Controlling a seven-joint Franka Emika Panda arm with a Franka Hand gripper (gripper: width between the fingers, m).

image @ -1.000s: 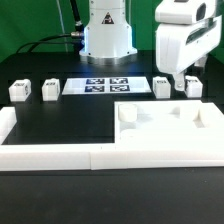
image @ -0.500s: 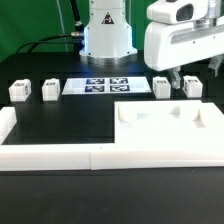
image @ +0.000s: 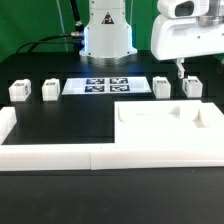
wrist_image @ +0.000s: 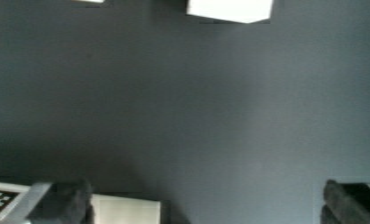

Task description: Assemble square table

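Black table first. Long white border wall runs along its front edge. Tabletop, rim up, sits in the front corner on the exterior view's right, close behind the wall; touching or not, can't tell. Marker board lies mid back. First leg and second leg stand twd the edge on the exterior view's left. Third leg and fourth leg stand twd the opposite edge. Gripper hangs above & behind fourth, not touching it. Wrist view: fingers spread wide, bare table btwn them, so empty. My read: next grab is third or fourth, just frontward & down. Tabletop lies frontward of the gripper.
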